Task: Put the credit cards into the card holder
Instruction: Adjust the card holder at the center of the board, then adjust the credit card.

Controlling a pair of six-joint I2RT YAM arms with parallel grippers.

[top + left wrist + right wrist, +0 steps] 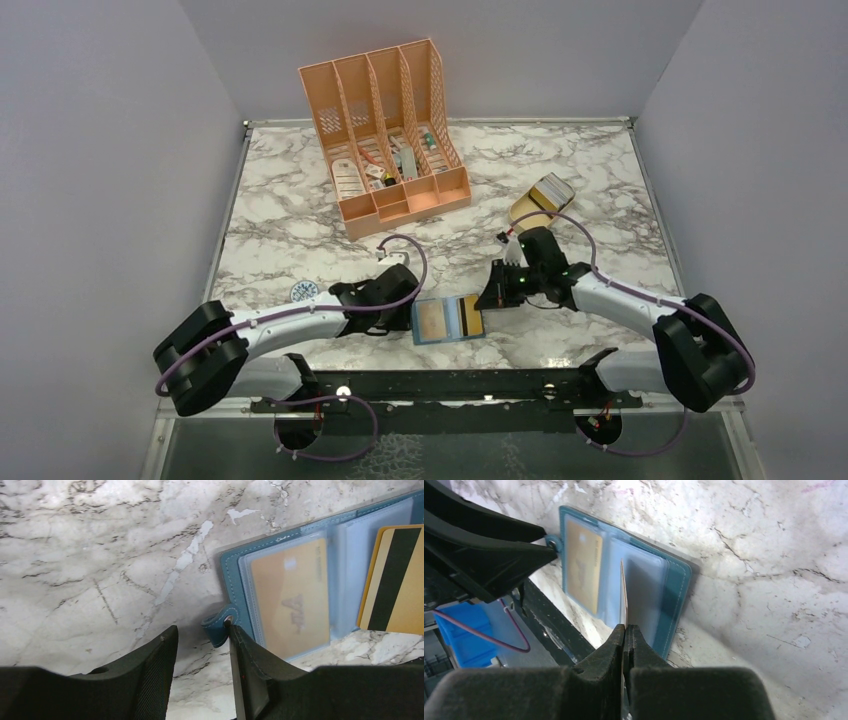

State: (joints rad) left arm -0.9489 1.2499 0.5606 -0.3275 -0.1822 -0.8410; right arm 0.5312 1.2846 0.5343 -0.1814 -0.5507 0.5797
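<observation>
Now, right claw [625,630] clenched on the striped credit card [395,580], stiff and slick by the look; card holder [230,565] open just beneath. Left claw [201,627] released, floppy snap tab [217,630] between its jaws, so pinch there.

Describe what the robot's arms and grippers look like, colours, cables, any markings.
The left arm and right arm are white links between bulky black joints, each with a purple cable looping to a white plug. The left gripper and right gripper have matte black wedge-shaped fingers, one left pad finely textured. Small green lights glow near the right wrist.
</observation>
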